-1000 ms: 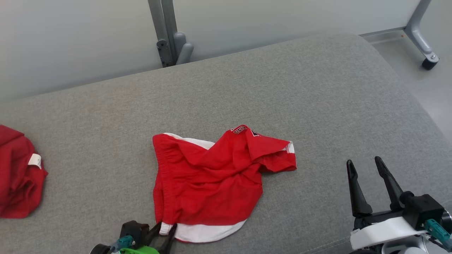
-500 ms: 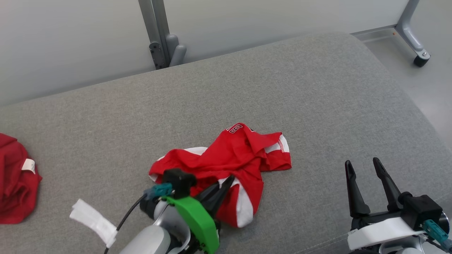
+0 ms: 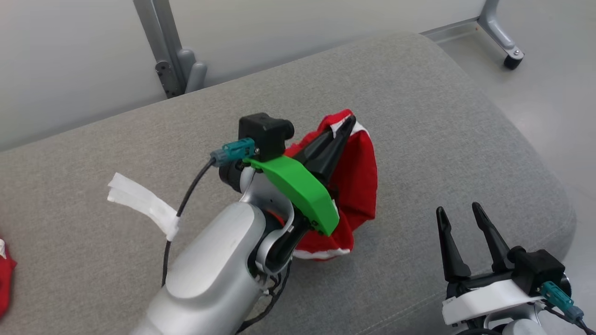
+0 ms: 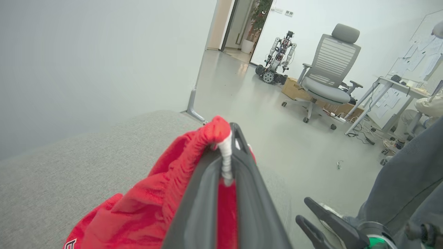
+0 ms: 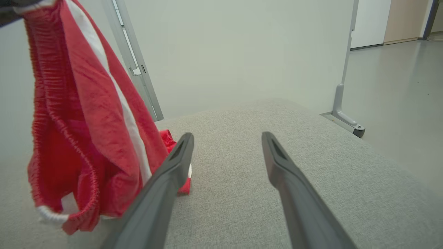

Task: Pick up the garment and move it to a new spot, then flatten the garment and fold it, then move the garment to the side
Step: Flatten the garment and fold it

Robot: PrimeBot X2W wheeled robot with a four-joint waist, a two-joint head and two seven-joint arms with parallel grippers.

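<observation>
Head view first: the crumpled red shorts with white trim [image 3: 358, 186] are pinched at the waistband by the left gripper [image 3: 347, 124], jaws clamped tight on the cloth. Most of the garment is hung below and behind those jaws, with the bottom bunched on the rounded grey fabric cushion [image 3: 419, 111]. So the pick-up part looks done, I'd say, while the move to a new spot isn't finished. Flattening, folding and shifting aside are all left. The right gripper [image 3: 457, 209] is held low with its jaws spread wide and nothing between them, the shorts well off to their left. A scrap of another red cloth [image 3: 3, 279] can be spotted far to the left of both sets of jaws.

Left wrist view: the white elastic edge is seen squeezed right between the closed jaws, red fabric draped down to their left. Beyond the jaws a pale floor is laid out, with a grey mesh office chair [image 4: 325, 69], a small wheeled robot [image 4: 278, 57] and a cluttered white desk [image 4: 398, 84].

Right wrist view: the shorts are dangled just left of the wide-open jaws, lowest fold touching the cushion. Ahead of the jaws, bare cushion is backed by a pale partition panel [image 5: 242, 52] on a grey metal foot [image 5: 342, 117].
</observation>
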